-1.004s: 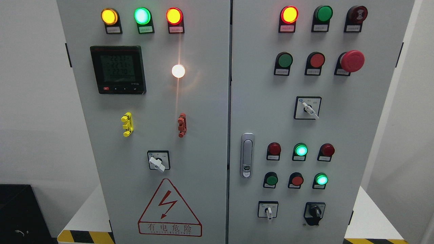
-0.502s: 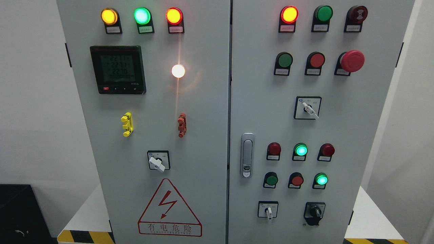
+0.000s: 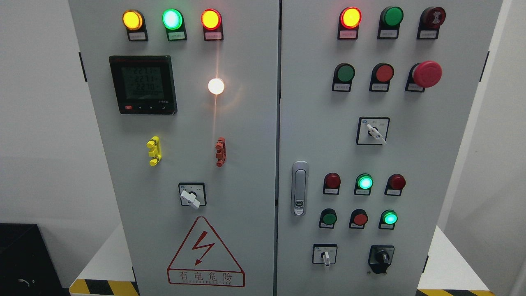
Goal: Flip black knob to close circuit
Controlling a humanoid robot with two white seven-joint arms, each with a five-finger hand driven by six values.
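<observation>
The black knob [image 3: 382,257] sits at the lower right of the grey cabinet's right door [image 3: 431,164], on a black mount, its handle pointing roughly straight up and down. Left of it is a white-handled selector switch [image 3: 325,256]. Neither of my hands nor any arm shows in the head view.
Lit and unlit pilot lamps and push buttons fill both doors. A red mushroom stop button [image 3: 427,74] juts out at the upper right. A door latch [image 3: 299,188] sits mid-panel. Two more white selector switches [image 3: 190,196] [image 3: 374,132], a digital meter [image 3: 143,84] and a hazard triangle [image 3: 204,253] are also present.
Only the meter's digits flicker; nothing else has moved.
</observation>
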